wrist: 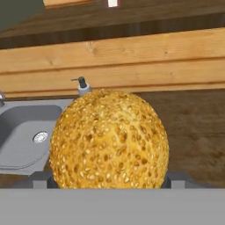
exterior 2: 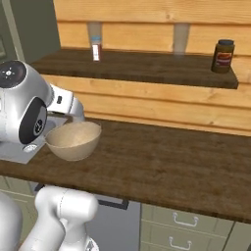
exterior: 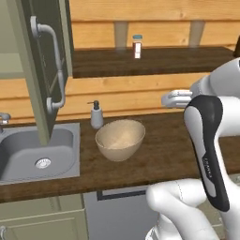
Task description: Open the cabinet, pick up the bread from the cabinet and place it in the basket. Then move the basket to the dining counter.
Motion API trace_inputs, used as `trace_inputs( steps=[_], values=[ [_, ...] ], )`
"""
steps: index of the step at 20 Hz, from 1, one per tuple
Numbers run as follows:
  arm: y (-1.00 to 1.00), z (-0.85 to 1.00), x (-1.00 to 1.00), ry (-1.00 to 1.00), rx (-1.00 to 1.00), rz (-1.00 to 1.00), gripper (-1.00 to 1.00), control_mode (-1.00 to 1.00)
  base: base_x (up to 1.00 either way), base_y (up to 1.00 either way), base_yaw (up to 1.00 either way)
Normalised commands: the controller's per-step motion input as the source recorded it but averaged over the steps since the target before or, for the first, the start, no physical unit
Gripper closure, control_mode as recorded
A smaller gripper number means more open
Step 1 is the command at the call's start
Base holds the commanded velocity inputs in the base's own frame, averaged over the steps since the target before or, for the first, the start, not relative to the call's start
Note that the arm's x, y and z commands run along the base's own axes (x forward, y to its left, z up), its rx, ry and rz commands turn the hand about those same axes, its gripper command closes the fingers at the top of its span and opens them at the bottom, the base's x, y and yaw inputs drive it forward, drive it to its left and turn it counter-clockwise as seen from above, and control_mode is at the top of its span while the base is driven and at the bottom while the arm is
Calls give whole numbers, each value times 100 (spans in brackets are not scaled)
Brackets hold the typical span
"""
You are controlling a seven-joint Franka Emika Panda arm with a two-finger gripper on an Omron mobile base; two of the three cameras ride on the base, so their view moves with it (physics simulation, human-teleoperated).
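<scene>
Hand view: bread [wrist: 109, 139] huge in frame, seeded golden lump sitting between fingers [wrist: 39, 179], spread wide and clamped on both its sides. Left base view: cabinet [exterior: 40, 70] door swung open over grey sink [exterior: 37, 152]. Dark wood counter [exterior: 164, 154] carries basket [exterior: 120, 139], upright, just right of sink. Soap dispenser [exterior: 96, 115] just behind basket. Small bottle [exterior: 137, 46] up on shelf [exterior: 154, 61].
</scene>
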Motion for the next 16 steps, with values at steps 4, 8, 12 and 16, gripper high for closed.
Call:
trace_inputs(
  steps=[4,8,12,16],
  values=[
    [0,0,0,0,0,0,100,100,9,0,5],
    [0,-2,0,0,-1,0,100,-100,0,0,1],
    [22,-31,8,9,-3,0,100,-100,0,0,0],
    [50,-58,44,5,-4,0,100,-100,0,0,0]
  ],
)
